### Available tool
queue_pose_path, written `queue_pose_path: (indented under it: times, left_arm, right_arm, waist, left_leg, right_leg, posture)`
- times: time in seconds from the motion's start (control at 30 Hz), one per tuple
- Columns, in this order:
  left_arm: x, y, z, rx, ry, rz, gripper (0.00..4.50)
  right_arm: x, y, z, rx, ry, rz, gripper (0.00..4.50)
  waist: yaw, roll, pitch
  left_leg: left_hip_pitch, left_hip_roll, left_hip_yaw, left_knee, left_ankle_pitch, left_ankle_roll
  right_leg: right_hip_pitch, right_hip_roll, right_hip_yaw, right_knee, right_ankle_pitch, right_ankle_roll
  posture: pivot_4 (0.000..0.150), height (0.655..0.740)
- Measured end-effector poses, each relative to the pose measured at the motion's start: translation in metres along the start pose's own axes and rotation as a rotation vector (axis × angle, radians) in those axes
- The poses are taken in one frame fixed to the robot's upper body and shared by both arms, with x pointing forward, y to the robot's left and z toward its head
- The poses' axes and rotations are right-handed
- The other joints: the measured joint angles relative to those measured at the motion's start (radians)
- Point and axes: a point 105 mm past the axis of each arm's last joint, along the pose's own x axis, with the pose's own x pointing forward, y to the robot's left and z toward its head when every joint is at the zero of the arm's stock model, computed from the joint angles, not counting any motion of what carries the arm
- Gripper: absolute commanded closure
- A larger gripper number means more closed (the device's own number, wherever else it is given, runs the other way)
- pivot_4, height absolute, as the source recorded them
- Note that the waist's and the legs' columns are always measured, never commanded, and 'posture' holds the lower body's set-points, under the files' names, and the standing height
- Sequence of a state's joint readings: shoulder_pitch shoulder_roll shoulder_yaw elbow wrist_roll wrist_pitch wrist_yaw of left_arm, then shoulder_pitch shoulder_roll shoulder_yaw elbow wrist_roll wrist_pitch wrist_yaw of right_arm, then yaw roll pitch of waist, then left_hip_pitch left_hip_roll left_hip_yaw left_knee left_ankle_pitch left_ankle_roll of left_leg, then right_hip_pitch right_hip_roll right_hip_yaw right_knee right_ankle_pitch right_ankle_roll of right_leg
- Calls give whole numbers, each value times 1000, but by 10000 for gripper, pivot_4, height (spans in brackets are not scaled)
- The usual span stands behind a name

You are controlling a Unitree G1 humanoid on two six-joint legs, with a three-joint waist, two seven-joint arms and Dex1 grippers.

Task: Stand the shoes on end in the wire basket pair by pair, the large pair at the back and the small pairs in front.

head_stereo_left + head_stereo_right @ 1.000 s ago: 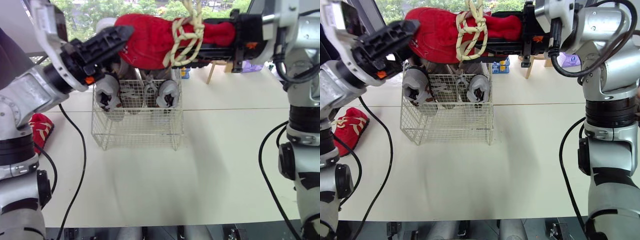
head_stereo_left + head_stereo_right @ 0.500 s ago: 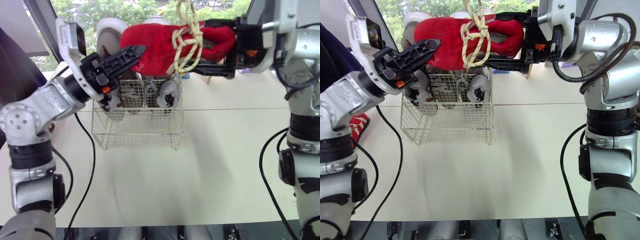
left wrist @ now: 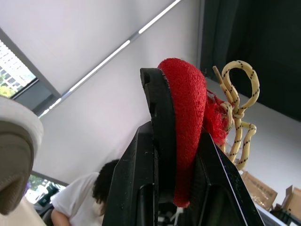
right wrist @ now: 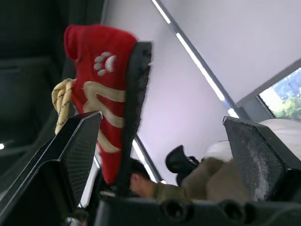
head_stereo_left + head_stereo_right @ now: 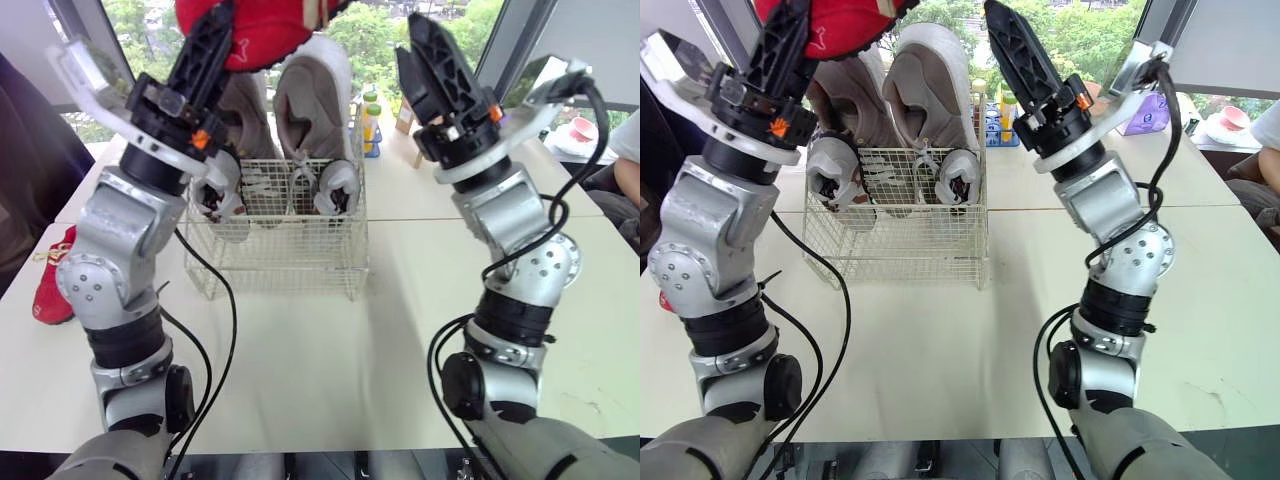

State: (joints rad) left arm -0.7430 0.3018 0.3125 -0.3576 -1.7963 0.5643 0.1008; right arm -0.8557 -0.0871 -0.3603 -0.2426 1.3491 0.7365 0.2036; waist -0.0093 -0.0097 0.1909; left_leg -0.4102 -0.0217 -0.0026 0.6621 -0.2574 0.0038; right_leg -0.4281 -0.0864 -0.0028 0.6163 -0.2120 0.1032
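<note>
Clamping red shoe (image 5: 262, 20) in raised left claw (image 5: 205, 45), right claw (image 4: 164, 139) spread wide

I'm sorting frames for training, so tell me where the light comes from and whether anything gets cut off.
Left eye view: daylight comes through the windows behind the wire basket, and the top edge cuts off the red shoe in the left gripper. Right wrist view: ceiling light strips glare behind the dark fingers.

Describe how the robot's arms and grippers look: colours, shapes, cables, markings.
The left arm and right arm are silver-grey metal with rounded joints and black bands. The left gripper and right gripper each have two long, ridged black fingers, a white wrist plate and a small orange mark. Black cables loop beside both arms.
</note>
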Motion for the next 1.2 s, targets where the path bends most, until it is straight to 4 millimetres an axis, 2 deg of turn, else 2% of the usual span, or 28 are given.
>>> queue_pose_path:
  times: [0.23, 0.4, 0.47, 0.53, 0.7, 0.73, 0.8, 0.83, 0.97, 1.03, 1.1, 1.2]
  left_arm:
    - [-12, 22, -23, 35, 95, 86, 42720]
    - [-16, 21, -26, 84, 113, 80, 42720]
    - [-18, 23, -27, 92, 113, 87, 42720]
    - [-18, 23, -27, 99, 114, 83, 42720]
    - [-18, 17, -27, 123, 120, 50, 42720]
    - [-18, 17, -27, 126, 121, 47, 42720]
    - [-20, 17, -26, 142, 124, 47, 42720]
    - [-23, 16, -25, 154, 131, 45, 32483]
    - [-40, 24, -36, 189, 227, 94, 14798]
    - [-51, 31, -44, 216, 288, 157, 4356]
    - [-65, 40, -49, 242, 315, 245, 4356]
    - [-90, 51, -41, 269, 256, 405, 4356]
  right_arm:
    - [7, 6, 0, 29, -46, 5, 380]
    - [8, 6, 1, 61, -62, 2, 380]
    - [9, 4, -1, 65, -56, -4, 4188]
    - [9, 2, -1, 71, -59, -10, 11350]
    - [9, 0, -1, 71, -61, -20, 34364]
    - [9, 0, -1, 71, -61, -21, 37737]
    - [10, 0, -2, 71, -57, -25, 39234]
    - [10, 0, -4, 73, -50, -24, 39372]
    - [9, -1, 1, 51, -52, -31, 39372]
    - [12, 4, 8, 40, -56, 6, 39372]
    - [15, 11, 21, -22, -35, 46, 39372]
    - [8, 12, 43, -143, 32, 76, 39372]
  waist:
    - [-4, 0, 0]
    - [-4, 0, 0]
    - [-3, 0, 0]
    - [-3, 0, 0]
    - [-4, 0, 0]
    - [-4, 0, 0]
    - [-4, 0, 0]
    - [-5, 0, 0]
    - [-5, 0, 0]
    - [-4, 0, 0]
    - [-4, 0, 0]
    - [-1, 0, 0]
  left_leg:
    - [0, 1, 0, 0, 0, 1]
    - [0, 2, -1, 0, 0, 1]
    - [0, 2, -1, 0, 0, 1]
    - [0, 2, -1, 0, 0, 1]
    - [0, 2, -1, 0, 0, 1]
    - [0, 2, -1, 0, 0, 1]
    - [0, 2, -1, 0, 0, 1]
    - [0, 3, -1, 0, 0, 1]
    - [0, 3, -1, 0, 0, 1]
    - [0, 3, -1, 0, 0, 1]
    - [0, 3, -1, 0, -1, 1]
    - [0, 3, -1, 0, -1, 2]
  right_leg:
    - [1, 4, 0, 0, 0, 0]
    - [1, 5, 0, 0, 0, 0]
    - [1, 5, 0, 0, 0, 0]
    - [1, 5, 0, 0, 0, 0]
    - [1, 5, 0, 0, 0, 0]
    - [1, 5, 0, 0, 0, 0]
    - [1, 5, 0, 0, 0, 0]
    - [1, 5, 0, 0, 0, 0]
    - [0, 5, 0, -1, -1, 0]
    - [0, 4, 0, -1, -1, 0]
    - [1, 4, 1, -1, -1, -1]
    - [1, 3, 0, -3, -3, -4]
  posture:
    - [1500, 7400]
    - [1500, 7400]
    - [1500, 7400]
    - [1500, 7400]
    - [1500, 7400]
    - [1500, 7400]
    - [1500, 7400]
    - [1500, 7400]
    - [1500, 7400]
    - [1500, 7400]
    - [1500, 7400]
    - [1500, 7400]
